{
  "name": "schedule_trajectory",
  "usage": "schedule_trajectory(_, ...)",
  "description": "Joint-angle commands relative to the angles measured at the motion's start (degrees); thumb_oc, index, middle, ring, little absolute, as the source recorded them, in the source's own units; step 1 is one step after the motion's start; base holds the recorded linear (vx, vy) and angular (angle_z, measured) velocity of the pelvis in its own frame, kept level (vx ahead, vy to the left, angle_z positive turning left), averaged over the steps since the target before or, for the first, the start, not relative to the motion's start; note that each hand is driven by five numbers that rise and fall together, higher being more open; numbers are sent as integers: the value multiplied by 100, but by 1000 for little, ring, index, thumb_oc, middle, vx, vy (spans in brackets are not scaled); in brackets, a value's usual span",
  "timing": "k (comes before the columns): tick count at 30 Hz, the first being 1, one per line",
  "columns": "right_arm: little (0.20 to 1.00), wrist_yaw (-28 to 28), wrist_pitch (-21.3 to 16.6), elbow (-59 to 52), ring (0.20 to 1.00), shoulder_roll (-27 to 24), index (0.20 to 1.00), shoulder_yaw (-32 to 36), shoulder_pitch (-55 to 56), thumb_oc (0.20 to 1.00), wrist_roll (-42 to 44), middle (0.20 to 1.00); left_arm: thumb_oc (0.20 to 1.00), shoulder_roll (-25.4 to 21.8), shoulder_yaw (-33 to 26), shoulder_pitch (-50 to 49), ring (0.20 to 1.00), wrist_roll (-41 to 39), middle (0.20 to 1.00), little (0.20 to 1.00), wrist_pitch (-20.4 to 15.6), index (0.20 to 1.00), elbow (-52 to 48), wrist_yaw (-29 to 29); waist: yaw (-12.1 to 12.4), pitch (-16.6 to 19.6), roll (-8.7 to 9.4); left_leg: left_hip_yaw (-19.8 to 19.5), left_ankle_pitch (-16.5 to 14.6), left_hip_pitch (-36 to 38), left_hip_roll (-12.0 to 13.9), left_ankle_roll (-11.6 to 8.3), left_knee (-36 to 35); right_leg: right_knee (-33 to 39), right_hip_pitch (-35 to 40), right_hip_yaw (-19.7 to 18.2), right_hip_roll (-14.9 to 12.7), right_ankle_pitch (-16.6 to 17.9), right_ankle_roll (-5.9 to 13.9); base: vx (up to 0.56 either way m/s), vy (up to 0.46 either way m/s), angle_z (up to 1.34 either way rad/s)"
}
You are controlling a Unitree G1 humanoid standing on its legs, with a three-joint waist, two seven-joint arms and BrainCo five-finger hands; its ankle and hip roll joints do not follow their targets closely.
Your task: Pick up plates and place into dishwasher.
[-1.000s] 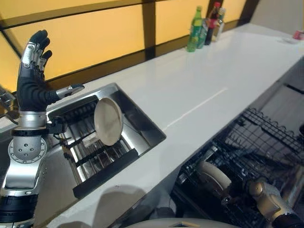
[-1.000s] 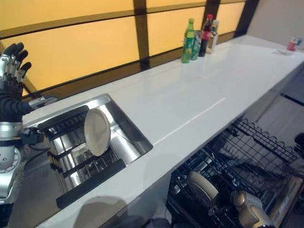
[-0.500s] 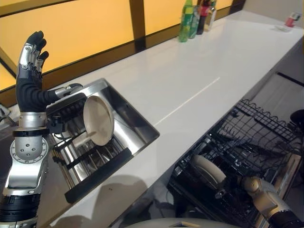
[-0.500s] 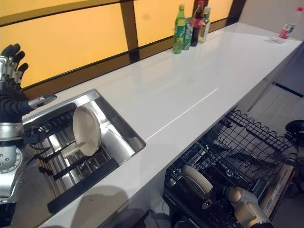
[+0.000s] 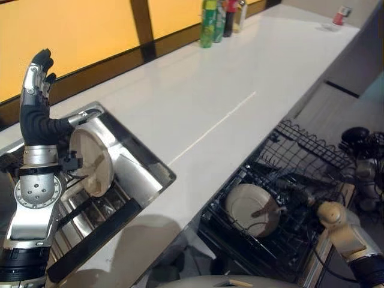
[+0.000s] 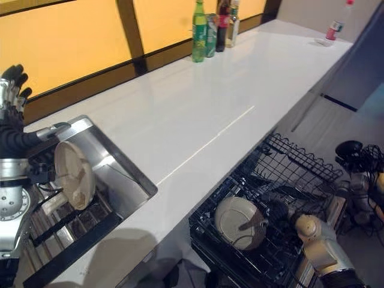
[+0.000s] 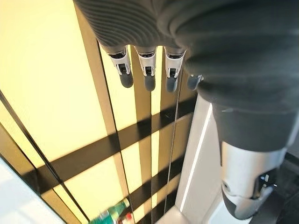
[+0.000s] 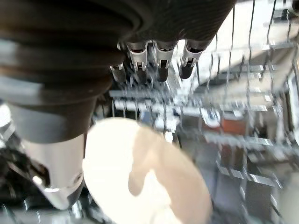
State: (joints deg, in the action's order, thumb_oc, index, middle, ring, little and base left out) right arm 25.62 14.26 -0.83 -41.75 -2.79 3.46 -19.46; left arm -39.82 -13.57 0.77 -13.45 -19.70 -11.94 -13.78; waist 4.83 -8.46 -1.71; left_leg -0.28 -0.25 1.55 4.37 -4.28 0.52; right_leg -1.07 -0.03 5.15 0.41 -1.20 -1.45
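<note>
A cream plate (image 5: 91, 158) stands on edge in the rack inside the steel sink (image 5: 149, 161). My left hand (image 5: 36, 102) is raised beside the sink, clear of that plate, its fingers (image 7: 147, 70) straight and holding nothing. A second cream plate (image 6: 236, 223) leans in the pulled-out black wire dishwasher rack (image 5: 307, 151). My right hand (image 6: 272, 213) is down in that rack right by this plate (image 8: 145, 182). Its fingers (image 8: 159, 63) point straight into the wires, and the thumb lies at the plate's edge.
The long white counter (image 5: 228, 90) runs from the sink to the far end. Several bottles (image 5: 211, 24) stand against the orange back wall, and a small red-topped container (image 5: 339, 13) sits at the far corner. Dark rack bars cross the sink.
The camera has swung toward the dishwasher, so the whole picture has shifted. The plate in the dishwasher rack now shows more of its face. My left hand stays raised.
</note>
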Motion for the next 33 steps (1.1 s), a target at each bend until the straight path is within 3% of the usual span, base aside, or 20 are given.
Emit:
schedule_trajectory(1,1000,-342,-308,-448,1000,-379,1000,197,-364,1000,363,1000,1000,-261,-560,-75,1000,359,1000,1000,-376,1000,291,-192,-36,280,199,-219,288,-834,12,-194,115,-73,627,-3,-31,-649,203,-81,-26,-1)
schedule_trajectory(6,1000,-902,-482,-972,1000,-372,1000,657,-402,1000,775,1000,1000,-493,-758,-309,1000,813,1000,1000,-200,1000,601,-74,-78,312,86,-129,364,-803,67,-211,4,-90,659,-58,5,-680,218,-64,9,3)
schedule_trajectory(12,1000,-1422,-835,-1216,1000,-303,1000,1291,-132,1000,993,1000,1000,-647,-841,-390,1000,795,1000,1000,-142,1000,881,247,-266,360,-12,487,358,-796,133,-212,84,-84,697,190,-85,-671,266,-34,77,11)
schedule_trajectory(15,1000,-1536,-976,-1274,1000,-304,1000,1545,54,1000,1074,1000,1000,-649,-963,-505,1000,782,1000,1000,-219,1000,825,258,-296,398,-28,533,370,-775,99,-220,61,-49,736,208,-127,-652,284,-3,82,34)
schedule_trajectory(18,1000,-1703,-1053,-1321,1000,-345,1000,1605,26,1000,1245,1000,1000,-727,-1056,-606,1000,1113,1000,1000,-179,1000,749,162,-241,444,-30,389,329,-699,18,-201,23,20,772,159,-155,-624,301,18,60,9)
schedule_trajectory(23,1000,-1950,-1024,-1390,1000,-387,1000,1490,-226,1000,1457,1000,1000,-1065,-1350,-1029,1000,2267,1000,1000,15,1000,837,-116,-16,504,-47,-281,239,-658,-43,-209,84,86,777,-51,-182,-596,302,39,45,1)
schedule_trajectory(28,1000,-1994,-990,-1416,1000,-453,1000,1421,-218,1000,1496,1000,1000,-1480,-1573,-1368,1000,2653,1000,1000,297,1000,932,-45,36,551,-148,-171,343,-594,-4,-219,-157,82,788,81,-217,-621,350,38,93,-1)
schedule_trajectory(33,1000,-2116,-933,-1379,1000,-597,1000,1414,-264,1000,1644,1000,1000,-1721,-1575,-1508,1000,2831,1000,1000,280,1000,1021,60,82,556,-164,-211,361,-563,-61,-197,-239,124,795,173,-248,-605,386,60,79,8)
